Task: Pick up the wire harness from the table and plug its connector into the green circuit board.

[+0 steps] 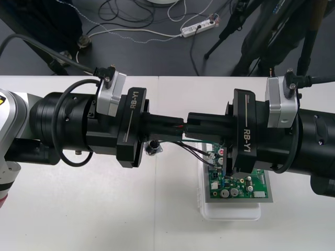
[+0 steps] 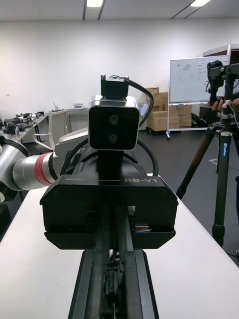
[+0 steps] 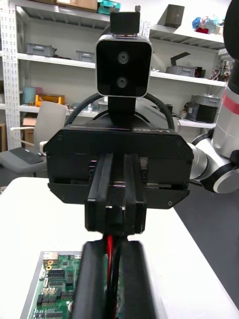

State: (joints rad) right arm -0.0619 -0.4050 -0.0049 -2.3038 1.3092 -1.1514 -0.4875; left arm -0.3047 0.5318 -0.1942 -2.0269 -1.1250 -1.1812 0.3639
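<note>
Both grippers meet tip to tip above the table's middle. My left gripper (image 1: 180, 126) is shut on the wire harness (image 1: 194, 149), and red and black wires (image 3: 109, 259) run between its fingers (image 3: 94, 279). My right gripper (image 1: 192, 121) faces it, its fingers (image 3: 105, 199) close together on the same bundle. The round metal socket (image 1: 153, 148) hangs below the left gripper. The thin wires droop toward the far-left corner of the green circuit board (image 1: 242, 185) on its white base (image 1: 233, 212). The wires end there in a small white plug, visible just beside the right gripper.
The right arm's wrist (image 1: 261, 136) hangs over the board's far half. In the right wrist view the left gripper's body (image 2: 109, 209) with its camera (image 2: 113, 122) stands close ahead. Bare table (image 1: 104, 209) stretches to the front left.
</note>
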